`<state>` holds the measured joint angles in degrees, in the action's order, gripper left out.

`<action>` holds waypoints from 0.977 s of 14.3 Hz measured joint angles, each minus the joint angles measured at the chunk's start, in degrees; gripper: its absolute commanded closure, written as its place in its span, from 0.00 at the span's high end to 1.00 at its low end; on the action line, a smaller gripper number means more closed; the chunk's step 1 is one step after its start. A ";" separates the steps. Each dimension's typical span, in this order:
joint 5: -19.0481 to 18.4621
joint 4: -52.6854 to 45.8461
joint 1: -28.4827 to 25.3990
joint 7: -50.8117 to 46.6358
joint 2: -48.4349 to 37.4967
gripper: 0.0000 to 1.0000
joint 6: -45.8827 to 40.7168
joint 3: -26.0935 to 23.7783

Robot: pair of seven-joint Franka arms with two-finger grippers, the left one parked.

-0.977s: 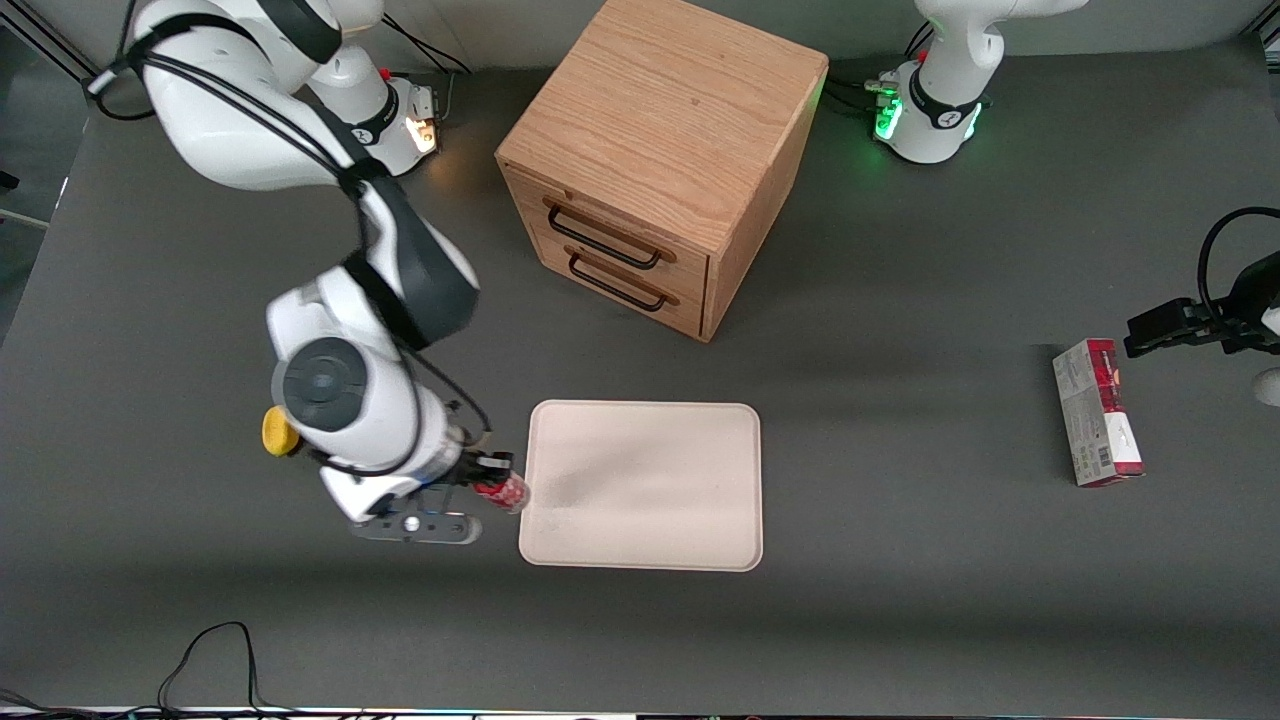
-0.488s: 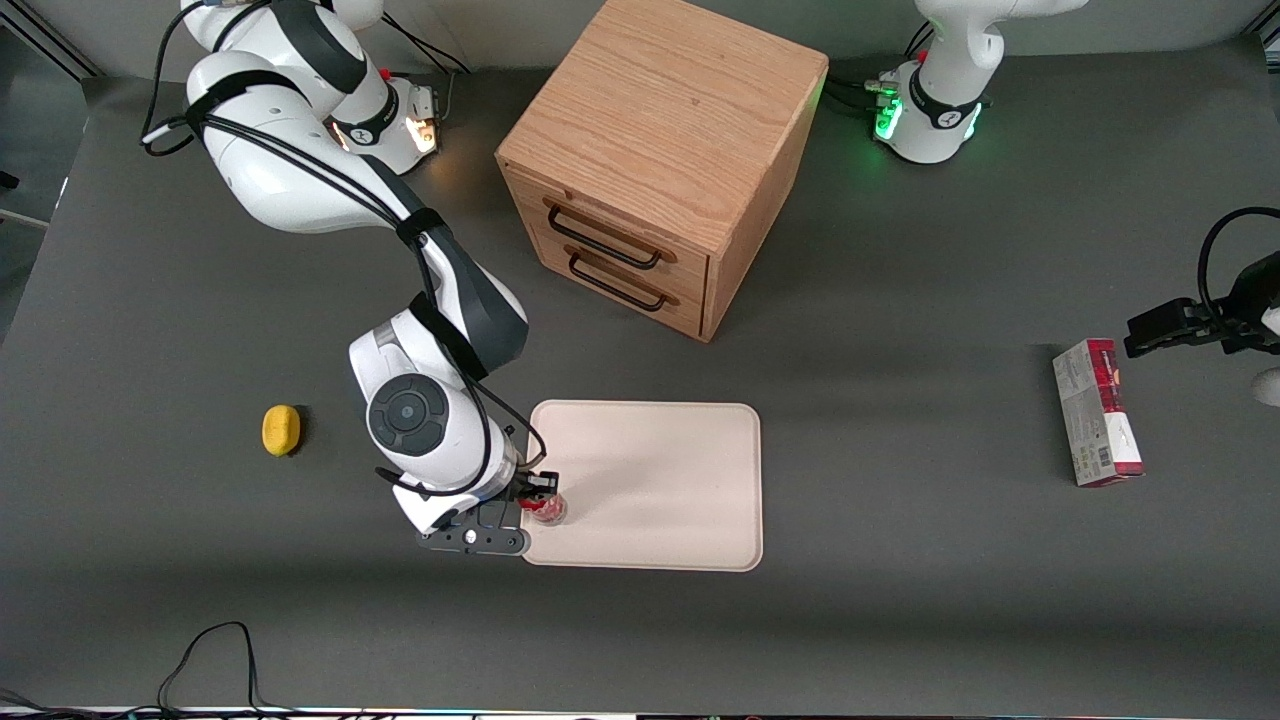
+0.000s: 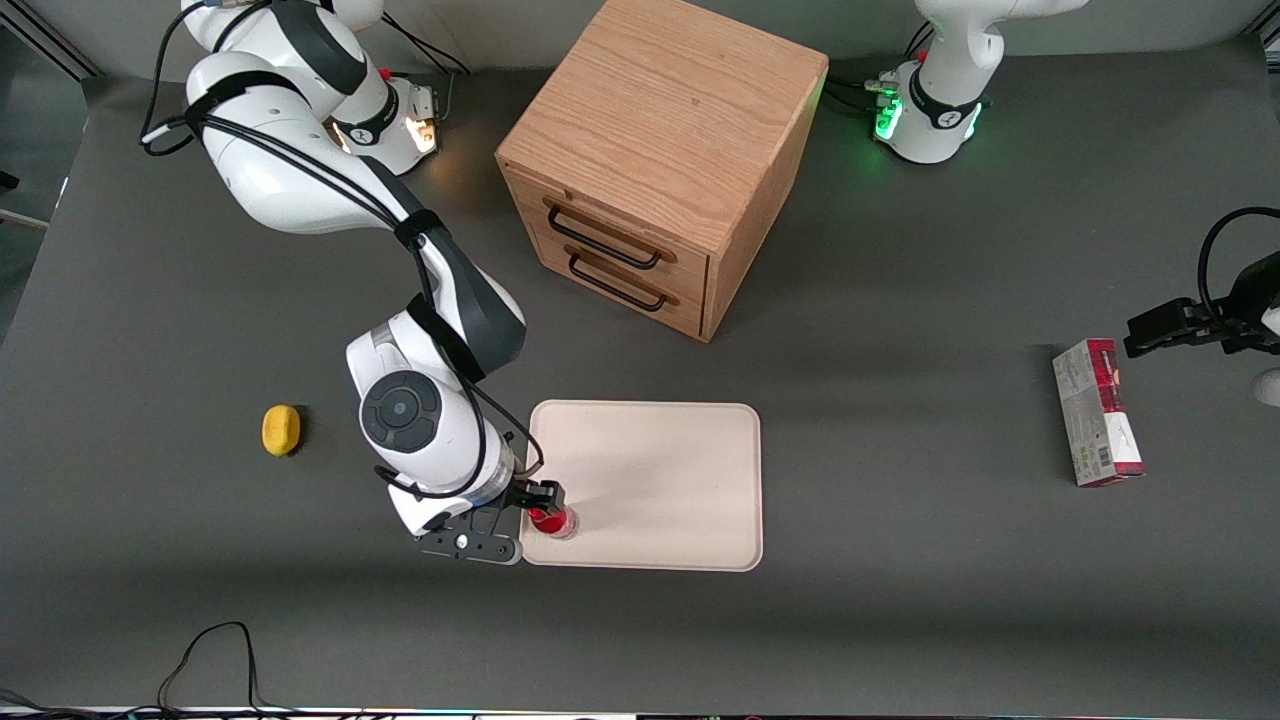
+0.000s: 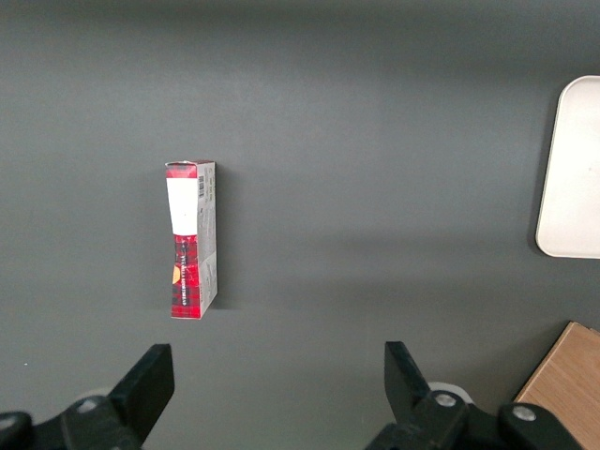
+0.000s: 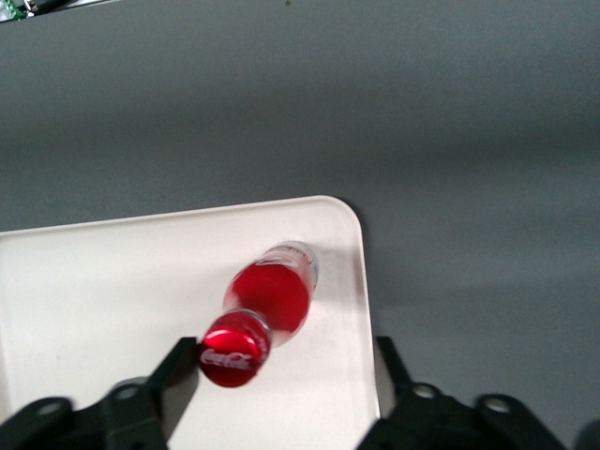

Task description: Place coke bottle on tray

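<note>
The coke bottle [image 3: 555, 520] is small and red with a red cap. It stands upright on the cream-white tray [image 3: 660, 480], close to the tray's corner nearest the working arm and the front camera. In the right wrist view the bottle [image 5: 267, 305] stands just inside the rounded corner of the tray [image 5: 94, 281], seen from above. My right gripper [image 3: 540, 505] hangs over that corner. Its jaws [image 5: 286, 361] are open, one finger [image 5: 178, 375] close beside the cap and the other well apart from it. An edge of the tray [image 4: 572, 169] shows in the left wrist view.
A wooden two-drawer cabinet [image 3: 660, 170] stands farther from the front camera than the tray. A small yellow object [image 3: 281, 430] lies toward the working arm's end. A red-and-grey carton [image 3: 1097, 412] lies toward the parked arm's end, also in the left wrist view [image 4: 191, 239].
My right gripper carried the bottle from beside the tray to over its corner. The jaws have opened and the bottle stands on the tray.
</note>
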<state>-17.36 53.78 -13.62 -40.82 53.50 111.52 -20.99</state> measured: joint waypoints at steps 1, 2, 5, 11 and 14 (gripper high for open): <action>0.00 -0.29 0.12 0.00 -0.05 1.00 -0.05 0.24; 0.00 -0.54 0.43 0.00 -0.33 1.00 -0.45 0.32; 1.24 0.56 2.04 0.63 -3.95 1.00 -4.88 0.55; 17.15 22.31 3.99 22.69 -29.42 1.00 -10.72 16.75; 17.22 37.99 4.36 27.90 -44.73 1.00 -11.01 21.59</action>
<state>-0.14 91.76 -9.26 -12.91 8.77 100.51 0.60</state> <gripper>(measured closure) 0.000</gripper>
